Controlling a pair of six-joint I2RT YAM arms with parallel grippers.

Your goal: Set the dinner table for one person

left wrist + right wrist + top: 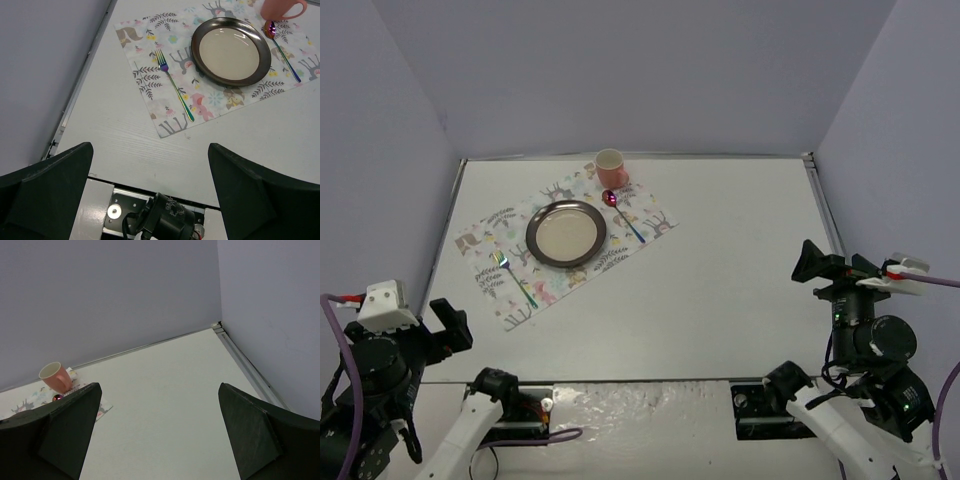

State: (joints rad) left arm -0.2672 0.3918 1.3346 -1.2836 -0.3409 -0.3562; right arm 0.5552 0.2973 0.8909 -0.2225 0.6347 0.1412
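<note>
Top external view: dinner table (720, 290) long axis runs left-right; left gripper (150, 162) and right gripper (160, 407) jaws spread, empty.

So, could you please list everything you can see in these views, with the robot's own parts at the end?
dinner table: one, matte white, fills the workspace
enclosure walls: three, pale grey, left, far and right of the table
placemat: one, white with pastel animals and leaves, far left of the table, lying at an angle
plate: one, dark rim with cream centre, middle of the placemat
fork: one, iridescent, on the placemat, left of the plate
spoon: one, iridescent, on the placemat, right of the plate
cup: one, pink, upright at the placemat's far corner
left gripper: one, black, open, near left edge
right gripper: one, black, open, near right edge
</note>
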